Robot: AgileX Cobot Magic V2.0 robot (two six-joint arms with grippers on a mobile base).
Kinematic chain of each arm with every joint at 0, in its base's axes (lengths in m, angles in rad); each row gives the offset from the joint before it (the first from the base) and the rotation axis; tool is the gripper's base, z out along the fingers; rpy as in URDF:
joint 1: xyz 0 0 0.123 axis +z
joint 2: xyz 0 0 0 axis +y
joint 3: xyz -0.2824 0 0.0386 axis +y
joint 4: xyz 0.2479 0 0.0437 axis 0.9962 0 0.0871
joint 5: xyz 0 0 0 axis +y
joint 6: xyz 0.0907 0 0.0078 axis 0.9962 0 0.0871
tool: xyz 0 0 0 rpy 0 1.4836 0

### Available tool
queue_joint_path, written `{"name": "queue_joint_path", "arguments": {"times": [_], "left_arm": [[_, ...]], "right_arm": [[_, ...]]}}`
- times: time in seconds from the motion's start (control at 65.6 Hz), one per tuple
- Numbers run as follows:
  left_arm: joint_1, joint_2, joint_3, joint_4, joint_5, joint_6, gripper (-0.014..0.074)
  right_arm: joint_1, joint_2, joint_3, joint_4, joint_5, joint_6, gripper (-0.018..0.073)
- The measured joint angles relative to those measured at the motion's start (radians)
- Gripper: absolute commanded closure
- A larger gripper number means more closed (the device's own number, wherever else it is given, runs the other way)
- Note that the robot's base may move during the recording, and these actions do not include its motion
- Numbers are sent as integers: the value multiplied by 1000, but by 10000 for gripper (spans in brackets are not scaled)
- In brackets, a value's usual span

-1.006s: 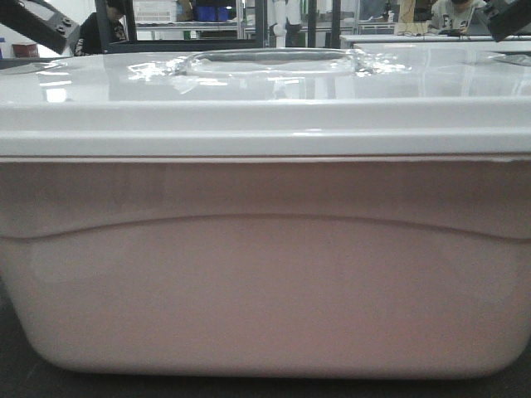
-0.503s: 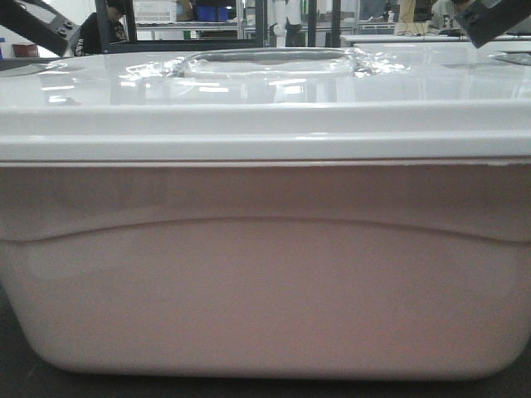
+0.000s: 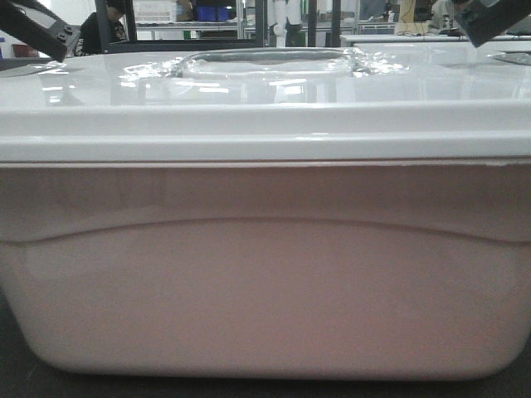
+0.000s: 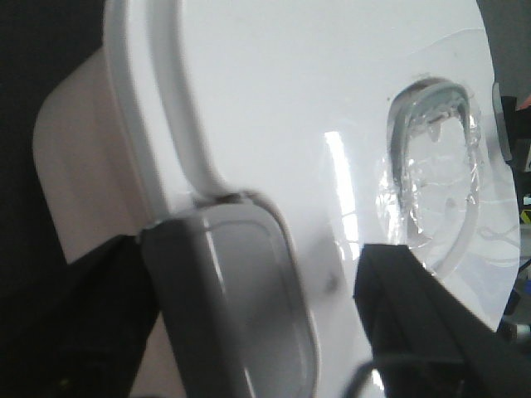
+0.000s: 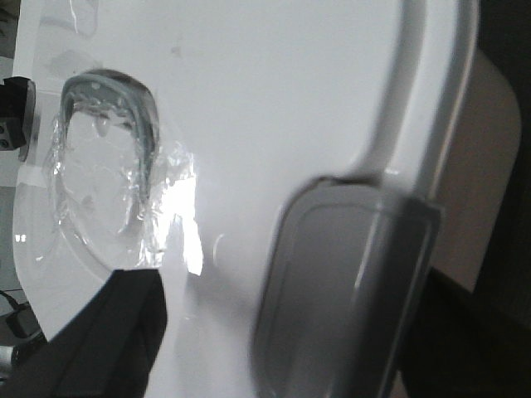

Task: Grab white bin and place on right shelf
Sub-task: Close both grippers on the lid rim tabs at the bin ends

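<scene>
Pinkish plastic that you can half see through fills nearly all of the front view. It is the long side wall of the big white bin (image 3: pixel 265 274) with round corners. The white bin sits flat on a dark counter (image 3: pixel 15 386), very close to the front camera. On top is its shiny white lid (image 3: pixel 265 124), down all along the rim. In the middle of the lid is a sunken grip hollow (image 3: pixel 270 62) with crinkly clear film over it.

Each short end of the lid has a grey rounded clip. The left tool (image 4: pixel 257 332) is spread wide, with the left grey clip (image 4: pixel 232 290) between its two black fingers. One finger (image 4: pixel 423 323) is over the lid and the other is down beside the end wall. The right tool (image 5: pixel 290 332) is spread wide the same way around the right grey clip (image 5: pixel 344 282). Neither tool is squeezed onto anything, and I cannot tell if the fingers touch the bin.

Far behind stands a metal rack (image 3: pixel 166 25) with small blue bins (image 3: pixel 214 12) on it, and a person in dark clothes (image 3: pixel 95 33) is at the left
</scene>
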Motion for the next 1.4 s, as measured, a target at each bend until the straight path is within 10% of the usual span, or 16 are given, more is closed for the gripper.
{"name": "queue_joint_path", "arguments": {"times": [1.403], "left_arm": [[0,0,1,-9,1,0,211]], "right_arm": [[-80,0,0,4,-10,25,-62]]}}
